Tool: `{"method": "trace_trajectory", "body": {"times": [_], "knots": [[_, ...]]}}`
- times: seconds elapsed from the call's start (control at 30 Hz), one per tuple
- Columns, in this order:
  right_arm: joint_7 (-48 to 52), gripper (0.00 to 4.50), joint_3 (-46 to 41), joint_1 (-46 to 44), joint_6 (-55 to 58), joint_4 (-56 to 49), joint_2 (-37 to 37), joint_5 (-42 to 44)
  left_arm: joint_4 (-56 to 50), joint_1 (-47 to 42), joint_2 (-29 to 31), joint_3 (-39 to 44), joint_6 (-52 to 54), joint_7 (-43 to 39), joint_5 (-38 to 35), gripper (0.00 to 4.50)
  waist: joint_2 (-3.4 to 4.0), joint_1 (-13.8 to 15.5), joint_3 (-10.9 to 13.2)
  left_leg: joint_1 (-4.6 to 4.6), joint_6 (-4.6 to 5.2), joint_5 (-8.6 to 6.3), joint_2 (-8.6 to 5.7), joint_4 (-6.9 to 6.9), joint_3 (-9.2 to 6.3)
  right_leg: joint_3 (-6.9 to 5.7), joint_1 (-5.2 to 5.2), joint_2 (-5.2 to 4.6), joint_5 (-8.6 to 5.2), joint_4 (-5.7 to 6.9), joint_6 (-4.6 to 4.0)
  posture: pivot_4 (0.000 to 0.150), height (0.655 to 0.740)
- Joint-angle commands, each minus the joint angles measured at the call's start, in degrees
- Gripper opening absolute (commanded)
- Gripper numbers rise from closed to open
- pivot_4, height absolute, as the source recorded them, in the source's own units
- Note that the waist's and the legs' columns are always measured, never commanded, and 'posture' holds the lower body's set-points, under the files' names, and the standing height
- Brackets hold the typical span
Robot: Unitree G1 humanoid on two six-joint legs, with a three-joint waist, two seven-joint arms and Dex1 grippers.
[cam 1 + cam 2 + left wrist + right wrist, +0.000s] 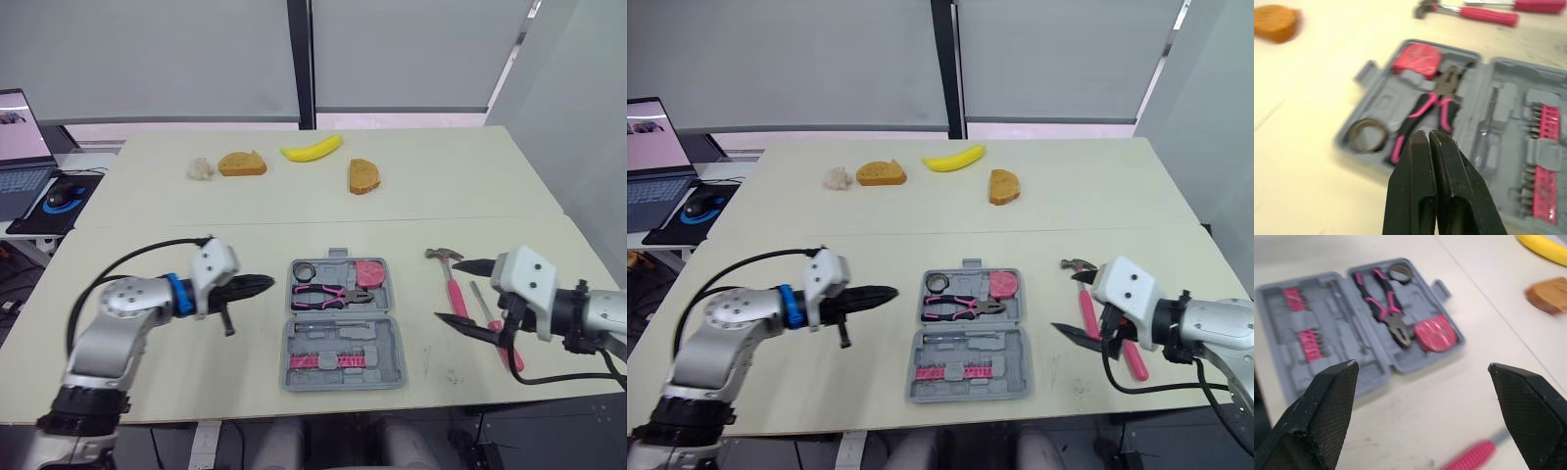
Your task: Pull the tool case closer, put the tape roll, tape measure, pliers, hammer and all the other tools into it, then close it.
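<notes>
While open case (390,338) holds pliers (333,295), tape measure (369,273), seemingly tape roll (301,270), left fingers (1415,196) closed, right fingers (1322,416) spread.

The tool case (343,338) is grey, holding pliers (328,294) with pink-and-black handles, a pink tape measure (370,271), a dark tape roll (303,269) and pink bit strips (328,360). Near the right edge of the cream worktop (147,215) lie a hammer (454,294) and a screwdriver (513,354), both pink-handled. Towards the far edge are a yellow banana (312,149) and two golden-brown bread slices (242,164) (363,176); the left pincer (266,283) and right pincer (447,291) are black, the right one's pads (1327,406) finely cross-hatched.
</notes>
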Motion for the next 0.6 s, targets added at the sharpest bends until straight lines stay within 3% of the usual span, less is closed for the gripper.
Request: {"method": "trace_trajectory", "body": {"times": [0.03,0.1,0.2,0.37,0.6], "knots": [[-2.6,4.50,-8.1,4.3,-2.0,1.5,2.0,-2.2,1.0,5.2,0.5,8.0,-0.4,2.8,-2.7,0.06,0.00,0.0,0.0,0.02,0.00,0.00,0.00,0.00,0.01,0.01,0.02,0.00,0.00,0.00,0.00,0.150,0.7400],[-3.5,4.50,-12.3,9.1,-3.7,3.4,4.2,-4.1,2.5,10.6,-0.4,12.6,-2.6,4.9,-2.7,0.06,-0.02,0.0,0.0,0.01,0.00,-0.01,0.00,-0.03,0.00,0.00,0.00,-0.01,0.00,-0.01,0.00,0.150,0.7400],[-4.1,4.50,-16.3,15.8,-7.0,5.0,8.1,-5.8,3.7,17.0,-2.9,17.2,-4.8,7.7,-3.4,0.66,-0.01,0.1,0.0,0.00,0.01,-0.01,0.00,-0.06,0.03,0.04,-0.02,-0.03,0.00,-0.03,-0.01,0.150,0.7400],[-3.2,4.50,-18.8,24.3,-13.2,8.3,12.8,-7.5,6.8,23.9,-5.4,21.2,-7.3,10.4,-3.8,2.27,0.02,0.1,-0.1,0.18,0.00,-0.01,0.04,-0.05,0.02,0.03,0.13,-0.05,-0.01,0.00,-0.01,0.150,0.7400],[-0.4,4.50,-20.8,27.9,-16.2,12.1,12.4,-6.6,6.9,28.3,-6.4,23.0,-8.3,11.5,-5.2,4.48,0.07,0.1,-0.1,0.26,0.00,-0.01,0.07,-0.07,0.10,0.06,0.16,-0.07,-0.05,-0.04,-0.06,0.150,0.7400]]}}
